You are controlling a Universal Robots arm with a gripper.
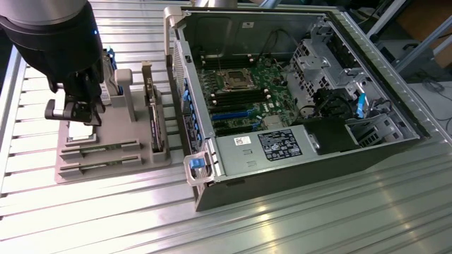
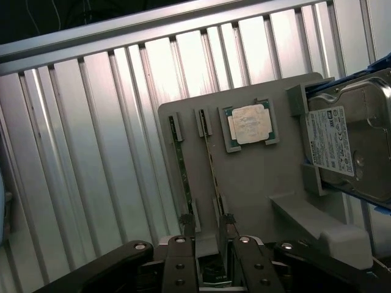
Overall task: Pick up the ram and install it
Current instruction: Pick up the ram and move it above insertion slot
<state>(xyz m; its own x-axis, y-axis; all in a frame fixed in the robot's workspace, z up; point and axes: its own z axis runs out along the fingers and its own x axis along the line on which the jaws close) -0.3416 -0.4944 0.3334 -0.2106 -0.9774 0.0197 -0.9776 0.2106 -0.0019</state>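
Two ram sticks stand on edge in slots of a grey holder [image 2: 263,177]: one ram stick [image 2: 181,163] and a second [image 2: 212,165] beside it. In the exterior view they lie in the holder's near slots [image 1: 99,150]. My gripper [image 2: 214,268] hangs open above the holder with nothing held. Its fingers [image 2: 180,268] straddle the line of the second stick, apart from it. In the exterior view the gripper [image 1: 73,114] is over the holder's far half, at that view's left. The open computer case [image 1: 297,95] shows its motherboard memory slots [image 1: 240,98].
On the holder sit a square silver processor [image 2: 250,124], a hard drive [image 2: 354,143] and an upright expansion card [image 1: 152,106]. The case wall [image 1: 185,106] rises right beside the holder. A ribbed metal table [image 1: 318,222] carries everything.
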